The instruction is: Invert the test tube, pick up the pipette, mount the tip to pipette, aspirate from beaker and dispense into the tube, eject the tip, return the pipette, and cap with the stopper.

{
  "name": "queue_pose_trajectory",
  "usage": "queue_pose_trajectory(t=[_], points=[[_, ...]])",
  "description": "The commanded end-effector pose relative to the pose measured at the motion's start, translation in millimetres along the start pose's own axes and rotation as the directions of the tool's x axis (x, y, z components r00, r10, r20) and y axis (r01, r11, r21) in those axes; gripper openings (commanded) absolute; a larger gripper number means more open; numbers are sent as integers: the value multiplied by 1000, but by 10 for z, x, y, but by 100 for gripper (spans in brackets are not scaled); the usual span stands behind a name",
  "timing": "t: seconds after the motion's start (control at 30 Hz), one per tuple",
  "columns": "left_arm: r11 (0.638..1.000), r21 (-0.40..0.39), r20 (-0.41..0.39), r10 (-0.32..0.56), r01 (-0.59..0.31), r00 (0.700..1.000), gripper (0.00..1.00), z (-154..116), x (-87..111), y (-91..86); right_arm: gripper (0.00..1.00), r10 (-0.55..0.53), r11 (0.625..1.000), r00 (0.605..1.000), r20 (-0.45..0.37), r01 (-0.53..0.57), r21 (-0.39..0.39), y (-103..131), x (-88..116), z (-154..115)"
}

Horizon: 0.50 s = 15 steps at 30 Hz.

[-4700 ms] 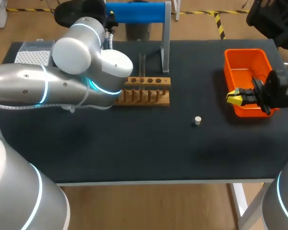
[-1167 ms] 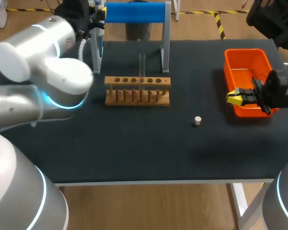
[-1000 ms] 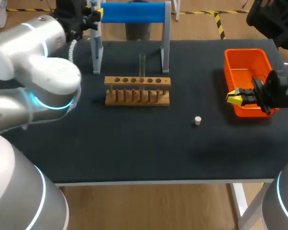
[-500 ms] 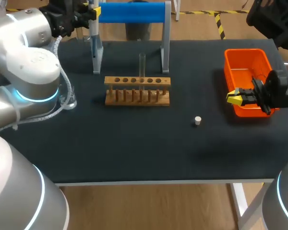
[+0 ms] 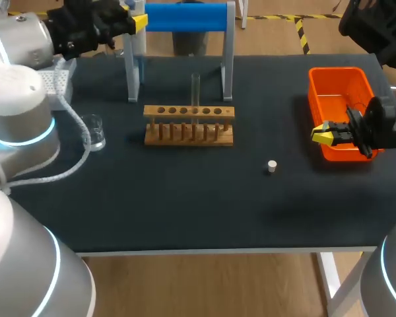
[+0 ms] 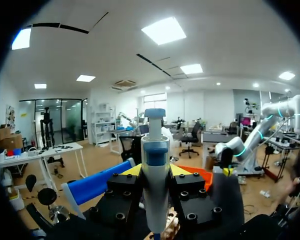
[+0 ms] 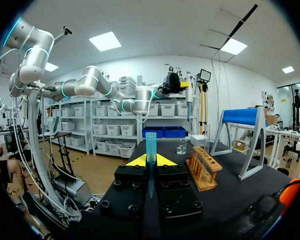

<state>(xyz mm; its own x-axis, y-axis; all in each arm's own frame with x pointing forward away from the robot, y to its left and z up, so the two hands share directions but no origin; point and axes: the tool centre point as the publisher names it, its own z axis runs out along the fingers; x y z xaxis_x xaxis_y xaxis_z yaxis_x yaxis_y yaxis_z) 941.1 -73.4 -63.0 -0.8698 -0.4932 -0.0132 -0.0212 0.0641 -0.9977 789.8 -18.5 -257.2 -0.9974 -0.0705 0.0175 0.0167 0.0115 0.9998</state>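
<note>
The table (image 5: 185, 211) carries everything. The blue-barred stand (image 5: 185, 16) sits at its far edge. The orange bin (image 5: 315, 92) lies by the right edge, the wooden rack (image 5: 189, 125) stands just in front of the stand, and the tip box (image 5: 53, 80) is at the far left corner.

The pipette (image 6: 155, 165) is off the stand, upright above the far left corner near the stand's left leg. The left gripper (image 5: 136, 22) is clamped on it, with a finger on either side of the body below the blue collar. It looks like rigid, smooth plastic, light but top-heavy. A hold on the thick barrel just under the collar should stop it from swinging, and it leaves the plunger and nose free.

The beaker (image 5: 93, 131) stands near the left edge, in front of the tip box. It is clear and thin-walled, so it would probably tip at a nudge, and the nose should go in straight from above.

The test tube (image 5: 195, 89) stands upright in the rack's far row. It is slim, slick and probably brittle, so it is best gripped lightly at mid-length.

The right gripper (image 5: 323, 134) hangs over the bin's near end. In the right wrist view its fingers are pressed together on a slim blue pipette tip (image 7: 150, 145). The tip is very light and tapered, and would likely slip if squeezed near its point.

The stopper (image 5: 272, 166) lies alone on the table between the rack and the bin. It is small and round and likely to roll, so it is best pinched across its sides.
</note>
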Motion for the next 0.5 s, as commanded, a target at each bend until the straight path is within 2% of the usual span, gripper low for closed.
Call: queue_pose_trajectory(t=[0.03, 0.3, 0.5], points=[[1000, 4, -213, 9, -8, 977, 0, -143, 135, -105, 0, 0, 1000, 1000, 1, 0, 1, 2, 7, -5], [1000, -20, -273, 1, -7, 962, 0, -59, 488, -250, 0, 0, 1000, 1000, 1, 0, 1, 2, 7, -5], [999, 20, -292, 29, -25, 956, 0, 69, 710, -256, 0, 0, 1000, 1000, 1, 0, 1, 2, 7, -5]])
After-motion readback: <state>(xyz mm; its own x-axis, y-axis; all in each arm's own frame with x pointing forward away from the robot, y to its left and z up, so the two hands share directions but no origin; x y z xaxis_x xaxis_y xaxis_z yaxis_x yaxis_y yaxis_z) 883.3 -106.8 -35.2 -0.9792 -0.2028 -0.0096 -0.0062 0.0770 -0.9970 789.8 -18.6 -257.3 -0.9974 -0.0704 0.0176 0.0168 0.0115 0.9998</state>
